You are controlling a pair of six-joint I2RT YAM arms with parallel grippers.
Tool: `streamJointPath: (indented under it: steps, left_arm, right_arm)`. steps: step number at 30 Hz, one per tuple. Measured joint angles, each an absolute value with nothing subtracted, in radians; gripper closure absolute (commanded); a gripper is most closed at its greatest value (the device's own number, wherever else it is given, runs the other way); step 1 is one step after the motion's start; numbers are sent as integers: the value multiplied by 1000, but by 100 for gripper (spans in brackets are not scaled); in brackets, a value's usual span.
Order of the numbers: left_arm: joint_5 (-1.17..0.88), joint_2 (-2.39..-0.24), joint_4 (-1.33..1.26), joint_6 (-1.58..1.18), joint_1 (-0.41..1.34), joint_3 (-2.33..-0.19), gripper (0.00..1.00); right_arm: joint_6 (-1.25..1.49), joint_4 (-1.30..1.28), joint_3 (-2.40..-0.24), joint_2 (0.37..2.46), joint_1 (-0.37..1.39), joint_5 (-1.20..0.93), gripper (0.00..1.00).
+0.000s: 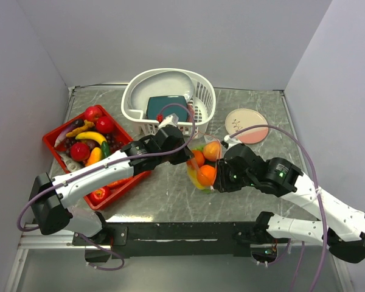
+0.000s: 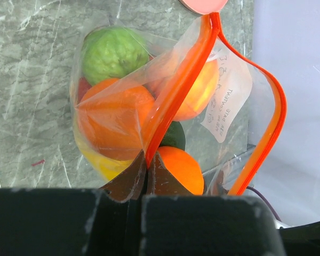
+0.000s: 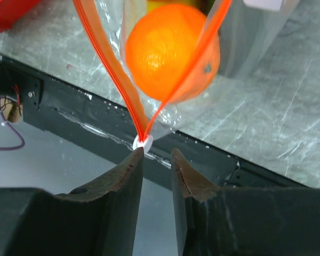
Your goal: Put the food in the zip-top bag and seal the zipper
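Over the tabletop [image 1: 164, 188], the bag [image 1: 205, 165] (oranges [image 1: 207, 175], green fruit [image 2: 114, 53] inside) stretches between the claws: left claw [image 2: 147, 178] pinches the zipper [image 2: 173, 96]; right claw [image 3: 157, 153], slightly parted, sits just under its end.

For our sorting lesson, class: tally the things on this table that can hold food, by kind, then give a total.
red tray: 1
white basket: 1
pink plate: 1
zip-top bag: 1
white dish: 1
teal dish: 1
Total: 6
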State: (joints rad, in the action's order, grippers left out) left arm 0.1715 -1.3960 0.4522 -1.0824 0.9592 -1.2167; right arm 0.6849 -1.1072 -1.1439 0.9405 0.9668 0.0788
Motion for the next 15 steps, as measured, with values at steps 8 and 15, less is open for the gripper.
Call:
streamJointPath:
  steps: [8, 15]
  left_arm:
    - [169, -1401, 451, -1082, 959, -1217, 99]
    - [155, -1413, 444, -1081, 959, -1218, 99]
  right_arm:
    - [717, -1107, -1119, 926, 968, 53, 58]
    - [725, -1089, -1118, 925, 969, 39, 58]
